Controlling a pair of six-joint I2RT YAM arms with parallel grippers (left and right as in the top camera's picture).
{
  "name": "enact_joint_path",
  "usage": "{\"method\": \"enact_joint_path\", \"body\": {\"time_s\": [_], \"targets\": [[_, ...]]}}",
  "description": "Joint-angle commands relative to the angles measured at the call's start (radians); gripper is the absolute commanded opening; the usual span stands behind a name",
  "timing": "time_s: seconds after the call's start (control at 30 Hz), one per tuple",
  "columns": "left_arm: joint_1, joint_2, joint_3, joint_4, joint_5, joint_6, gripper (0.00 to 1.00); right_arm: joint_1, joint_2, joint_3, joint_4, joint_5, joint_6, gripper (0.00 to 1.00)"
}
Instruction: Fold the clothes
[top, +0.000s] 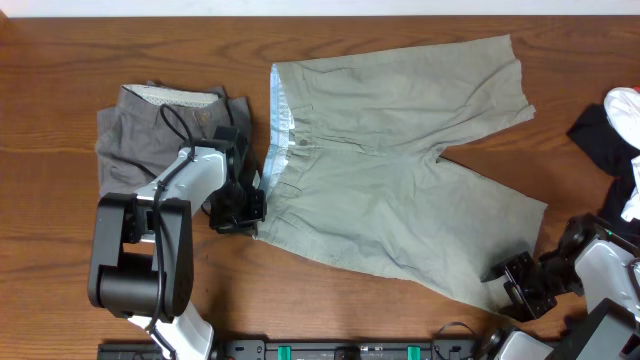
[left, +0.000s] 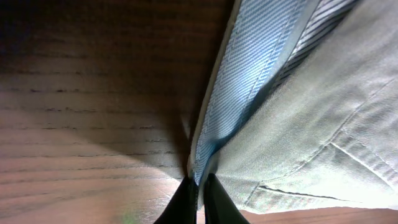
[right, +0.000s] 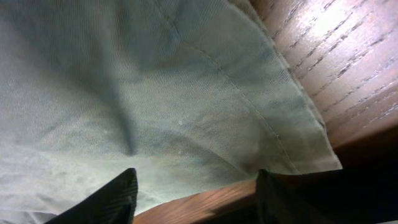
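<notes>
Here, khaki shorts (top: 400, 170) lie flat on the wooden table (top: 60, 60).

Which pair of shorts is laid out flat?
The light khaki shorts with the pale blue waistband, spread open in the centre; the darker grey shorts lie folded compactly at the left.

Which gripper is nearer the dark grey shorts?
Left. The left gripper sits beside the dark grey shorts, at the khaki shorts waistband; the right gripper is at their far hem.

L gripper (left: 200, 202) fingers pressed together, R gripper (right: 198, 196) partly open, both low.
</notes>
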Motion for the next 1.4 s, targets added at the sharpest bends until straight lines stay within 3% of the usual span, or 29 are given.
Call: {"method": "enact_joint_path", "body": {"time_s": [0.0,0.27,0.6,0.73,0.93,1.37], "targets": [[0.000,0.034,-0.011,0.028,-0.005,-0.001,0.07,0.021,-0.013,-0.006,-0.006,-0.016,0.013,0.57],[0.001,0.034,-0.011,0.035,-0.006,-0.001,0.08,0.170,-0.013,-0.006,-0.020,0.042,0.086,0.65],[0.001,0.034,-0.011,0.036,-0.006,-0.001,0.08,0.177,-0.013,-0.053,0.017,0.093,0.137,0.63],[0.001,0.034,-0.011,0.039,-0.006,-0.001,0.08,0.176,-0.013,-0.092,0.063,0.098,0.144,0.54],[0.001,0.034,-0.011,0.039,-0.006,-0.001,0.08,0.176,-0.014,-0.083,0.078,0.097,0.146,0.03],[0.001,-0.063,0.029,0.005,-0.006,-0.002,0.06,0.176,-0.174,0.119,0.029,-0.042,-0.031,0.01]]}}
